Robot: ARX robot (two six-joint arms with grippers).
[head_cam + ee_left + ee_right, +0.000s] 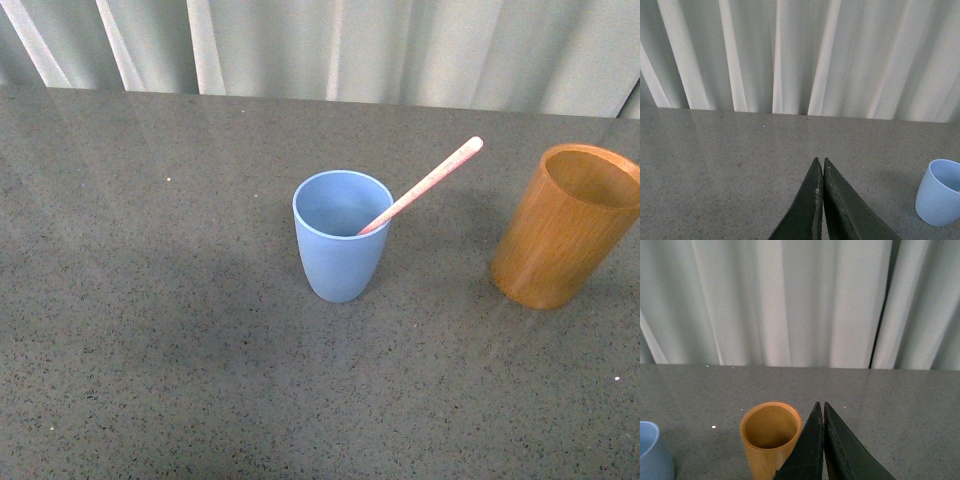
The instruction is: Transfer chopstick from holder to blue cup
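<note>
Looks basically done here: thin pink speckled chopstick (425,185) already sitting in the smooth light blue plastic cup (341,250), leaning up and away toward the orange-brown wooden holder (562,228) just right of the cup. Holder empty inside. Left gripper (821,161) and right gripper (820,405) both pinched closed on nothing, right one nearer.

- Left gripper (821,164): dark fingers are being held pressed together, tips meeting in a point, nothing between them.
- Right gripper (821,407): fingers are likewise being held closed, tip to tip, nothing gripped.
- Front view: neither arm is being shown.
</note>
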